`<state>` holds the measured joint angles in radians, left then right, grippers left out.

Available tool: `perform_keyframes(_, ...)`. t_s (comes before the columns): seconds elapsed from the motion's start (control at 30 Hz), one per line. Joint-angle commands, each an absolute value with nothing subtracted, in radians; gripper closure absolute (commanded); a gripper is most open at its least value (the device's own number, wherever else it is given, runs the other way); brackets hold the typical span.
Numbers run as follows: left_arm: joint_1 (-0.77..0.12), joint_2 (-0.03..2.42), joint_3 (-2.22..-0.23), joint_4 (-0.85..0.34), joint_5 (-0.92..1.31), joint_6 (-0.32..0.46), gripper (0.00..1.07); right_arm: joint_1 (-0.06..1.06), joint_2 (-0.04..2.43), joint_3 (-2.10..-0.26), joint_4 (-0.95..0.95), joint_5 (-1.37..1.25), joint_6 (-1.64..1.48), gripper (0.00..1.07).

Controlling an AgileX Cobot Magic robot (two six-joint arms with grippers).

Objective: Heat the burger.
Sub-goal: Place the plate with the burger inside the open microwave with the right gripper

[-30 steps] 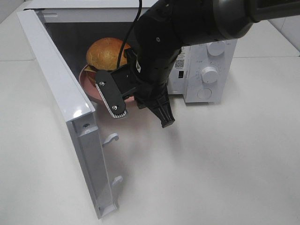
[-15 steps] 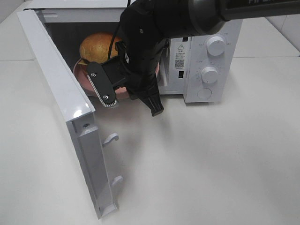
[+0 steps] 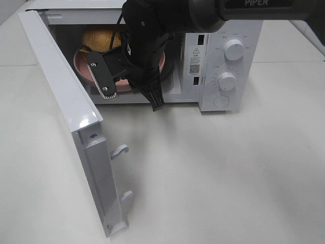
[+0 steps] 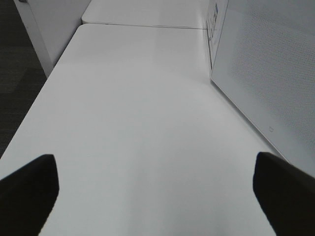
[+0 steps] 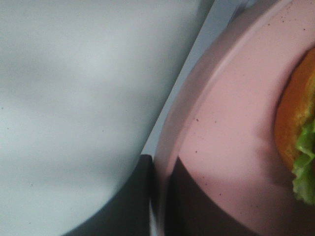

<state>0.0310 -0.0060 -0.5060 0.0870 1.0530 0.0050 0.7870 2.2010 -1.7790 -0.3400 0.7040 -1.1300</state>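
The burger (image 3: 100,38), a domed orange-brown bun, sits on a salmon-pink plate (image 3: 81,67) inside the open microwave (image 3: 223,61). My black right arm (image 3: 147,46) reaches into the cavity from the upper right and covers the plate's near half. In the right wrist view my right gripper (image 5: 155,196) is shut on the plate's rim (image 5: 221,123), with the burger (image 5: 295,128) and its green lettuce at the edge. My left gripper (image 4: 157,189) stands wide open over bare white table, holding nothing; the high view does not show it.
The microwave door (image 3: 61,86) swings out toward the front left, its latch hooks (image 3: 121,149) pointing right. Two dials (image 3: 234,49) are on the right panel. White table (image 3: 228,173) lies in front. A white meshed panel (image 4: 266,78) stands beside the left gripper.
My right arm has carried the plate and burger back and to the left, from in front of the opening into the microwave cavity.
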Motion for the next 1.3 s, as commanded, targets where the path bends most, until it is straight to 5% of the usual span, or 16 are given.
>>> perform_keyframes(0.03, 0.035, -0.023, -0.505, 0.089, 1.047, 0.009, 0.01, 0.78, 2.189, -1.802, -0.359, 0.633, -1.122, 1.07)
perform_keyframes(1.3, 0.035, -0.023, -0.505, 0.089, 1.047, 0.01, 0.01, 0.699, 2.292, -1.88, -0.361, 0.561, -1.119, 1.07)
